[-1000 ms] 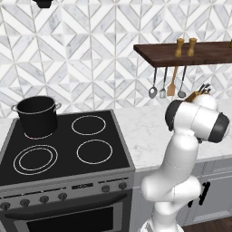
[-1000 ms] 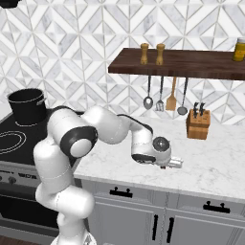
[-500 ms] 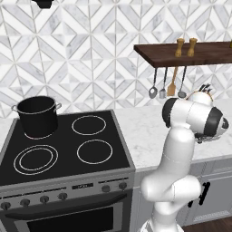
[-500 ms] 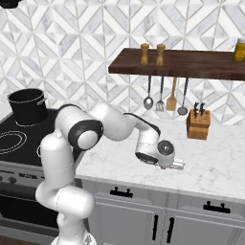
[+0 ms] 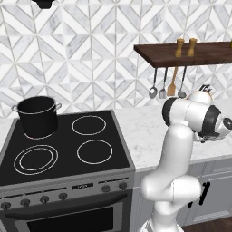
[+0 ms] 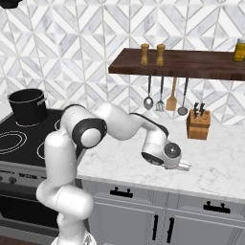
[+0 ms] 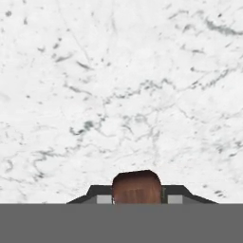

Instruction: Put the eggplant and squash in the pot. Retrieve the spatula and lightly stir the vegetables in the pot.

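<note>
I am clamping my gripper [image 7: 137, 198] on the dark brown rounded handle end of the spatula [image 7: 136, 188], white marble counter [image 7: 118, 95] lying ahead of my fingers.

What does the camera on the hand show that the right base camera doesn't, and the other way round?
Hand view: a brown rounded end, probably the spatula handle, clamped between the fingers. Right base view: the pot on the stove, the shelf, the knife block. Both: the marble counter.
</note>
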Tool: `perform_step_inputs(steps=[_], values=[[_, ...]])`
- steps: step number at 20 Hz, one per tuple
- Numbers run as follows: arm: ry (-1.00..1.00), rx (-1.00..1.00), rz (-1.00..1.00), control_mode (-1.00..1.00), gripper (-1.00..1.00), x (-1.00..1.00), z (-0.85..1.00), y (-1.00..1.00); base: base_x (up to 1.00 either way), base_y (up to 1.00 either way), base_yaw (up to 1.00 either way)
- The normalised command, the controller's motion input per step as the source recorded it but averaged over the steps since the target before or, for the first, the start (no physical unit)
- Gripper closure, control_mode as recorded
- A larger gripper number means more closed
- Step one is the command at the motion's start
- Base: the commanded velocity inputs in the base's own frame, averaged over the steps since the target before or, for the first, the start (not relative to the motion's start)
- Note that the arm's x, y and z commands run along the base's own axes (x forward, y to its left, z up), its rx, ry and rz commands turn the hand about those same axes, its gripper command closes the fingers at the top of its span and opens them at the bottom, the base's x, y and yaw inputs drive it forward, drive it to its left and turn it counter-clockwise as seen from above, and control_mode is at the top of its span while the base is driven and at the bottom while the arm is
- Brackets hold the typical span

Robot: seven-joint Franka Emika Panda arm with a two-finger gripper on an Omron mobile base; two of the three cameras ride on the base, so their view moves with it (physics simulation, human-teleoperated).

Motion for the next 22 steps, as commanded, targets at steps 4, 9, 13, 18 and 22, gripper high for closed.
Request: perform_step_inputs(steps=[4,9,13,18,22], values=[[-0.14,-0.02,0.00,-1.00,1.00,-0.16,0.09,0.00,0.00,0.00,0.00],[-0.24,-0.12,0.02,-1.00,1.00,-0.52,0.89,0.00,0.00,0.00,0.00],[-0.13,-0.21,0.12,-1.00,1.00,-0.32,1.00,0.17,0.00,0.00,0.00],[-0.01,-0.26,0.24,-1.00,1.00,-0.18,1.00,0.31,0.00,0.00,0.00],[0.00,-0.40,0.40,-1.00,1.00,-0.15,1.00,0.35,0.00,0.00,0.00]])
